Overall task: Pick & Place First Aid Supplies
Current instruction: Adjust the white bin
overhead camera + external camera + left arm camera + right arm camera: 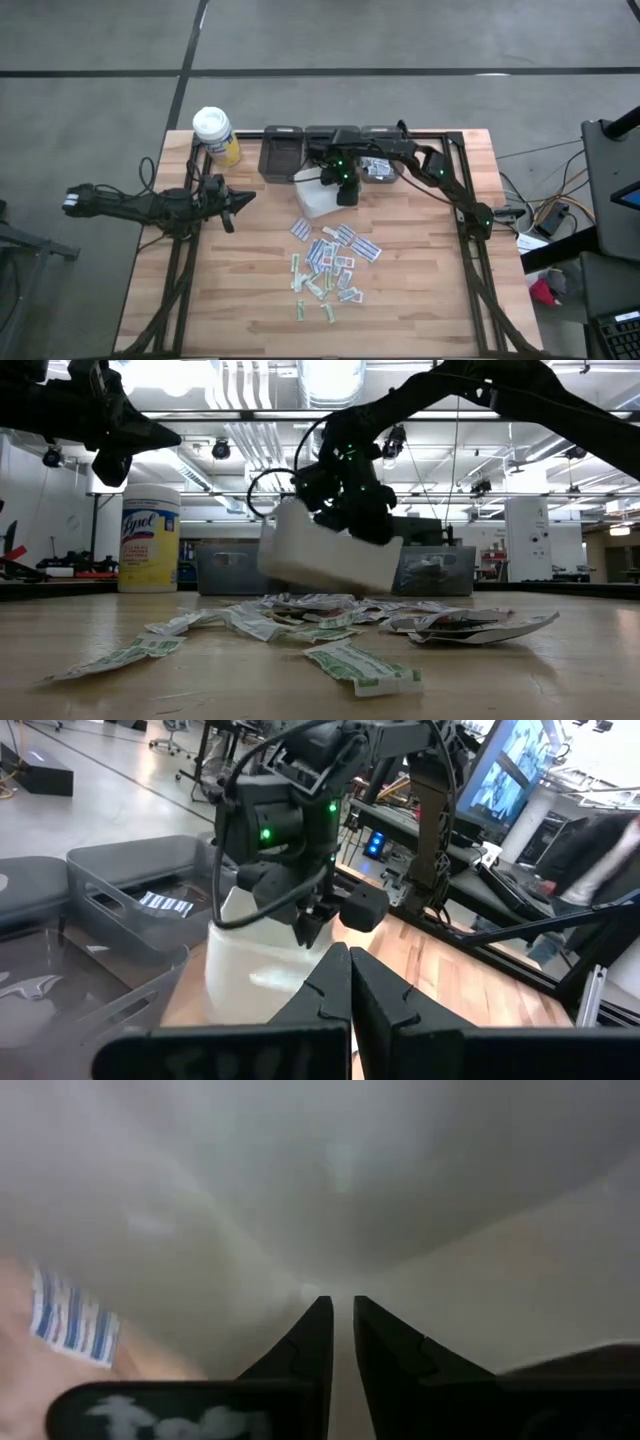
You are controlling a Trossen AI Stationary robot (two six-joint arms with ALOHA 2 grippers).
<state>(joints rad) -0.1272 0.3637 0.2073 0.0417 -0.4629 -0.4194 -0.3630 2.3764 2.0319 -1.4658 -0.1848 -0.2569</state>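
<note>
Now | my right gripper [340,190] pinches the white box [313,194] by its rim | first aid supplies [330,262] lie just below-front of it | left gripper [240,199] shut, farther off

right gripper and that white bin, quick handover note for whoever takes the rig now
Right gripper: shut on the rim of the white bin, holding it tilted and clear of the table, behind the packets.
Left gripper: shut, empty, waiting at the table's left.
First aid packets: most loose in a pile mid-table.
Grey trays at the far edge; the right one holds several packets.
Done: bin picked up.
Left: every packet in the pile.
</note>
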